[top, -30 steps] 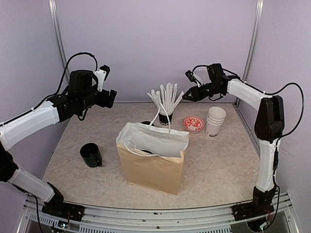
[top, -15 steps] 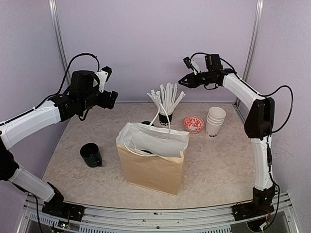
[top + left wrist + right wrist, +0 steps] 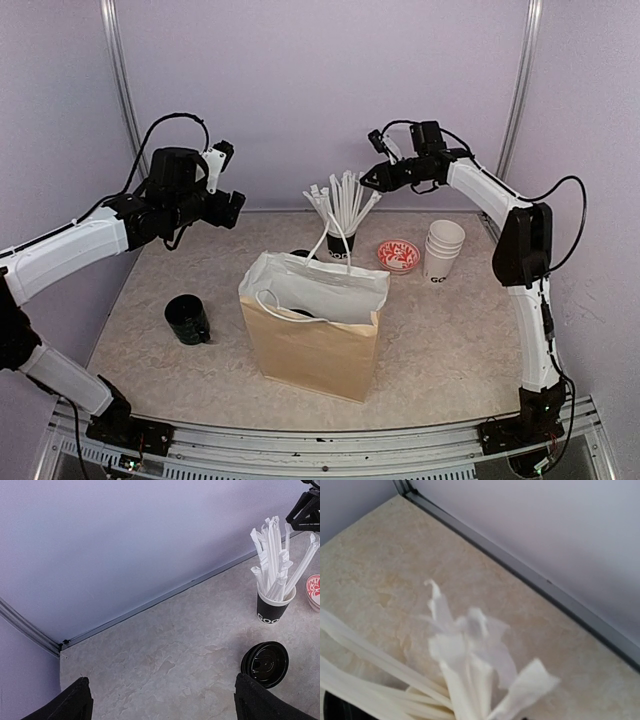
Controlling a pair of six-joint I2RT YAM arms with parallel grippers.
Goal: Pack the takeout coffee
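Observation:
A brown paper bag [image 3: 312, 345] with white handles stands open mid-table. A dark round shape [image 3: 308, 313] shows in its mouth; I cannot tell if it is the takeout coffee's lid, and no lidded white cup shows elsewhere. My left gripper [image 3: 228, 206] hovers high over the back left, open and empty; its black fingertips [image 3: 75, 702] sit wide apart in the left wrist view. My right gripper [image 3: 373, 179] hangs just above and right of the white straws [image 3: 342, 205] [image 3: 465, 680]. Its fingers are out of the right wrist view.
The straws stand in a black cup [image 3: 340, 246] [image 3: 272, 611] behind the bag. A stack of black lids [image 3: 264, 663] lies beside it. A red-patterned dish [image 3: 398, 255], a stack of white cups [image 3: 443, 250] and a dark green mug [image 3: 187, 320] also stand on the table.
My right gripper has risen and swung left, from near the white cups to just above the straws. My left gripper has barely moved.

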